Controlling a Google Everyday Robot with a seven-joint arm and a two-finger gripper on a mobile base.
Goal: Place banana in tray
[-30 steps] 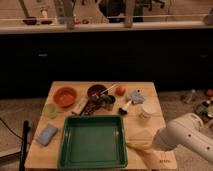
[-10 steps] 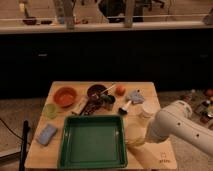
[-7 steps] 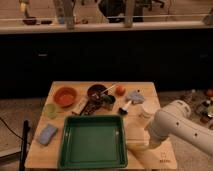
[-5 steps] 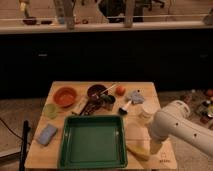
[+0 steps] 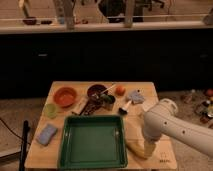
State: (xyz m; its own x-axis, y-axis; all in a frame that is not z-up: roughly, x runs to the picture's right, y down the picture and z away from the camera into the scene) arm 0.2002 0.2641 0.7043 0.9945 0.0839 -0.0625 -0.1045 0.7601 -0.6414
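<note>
The wooden tabletop (image 5: 134, 127) stood before a dark counter, and most of the things were crowded along its far half. The green tray (image 5: 92, 142) took up the near middle, square to the table edge, with nothing lying in it. The white arm (image 5: 172, 127) came in from the right, bent over the near right corner of the tabletop and pointed down.

On the far left sat an orange bowl (image 5: 65, 96). A dark bowl (image 5: 96, 92) was just right of it, with a pale stick leaning out over its rim. A blue sponge (image 5: 47, 134) lay left of the tray, near its rim. A small green cup (image 5: 50, 110) stood between the sponge and the orange bowl. A round orange fruit (image 5: 119, 90) lay near the far edge, right of the dark bowl.

The banana (image 5: 134, 148) lay on the tabletop just outside the tray's right rim, near its front corner. The gripper (image 5: 148, 148) was low at the banana's right end. Whether it was spread or closed on the fruit could not be told.
</note>
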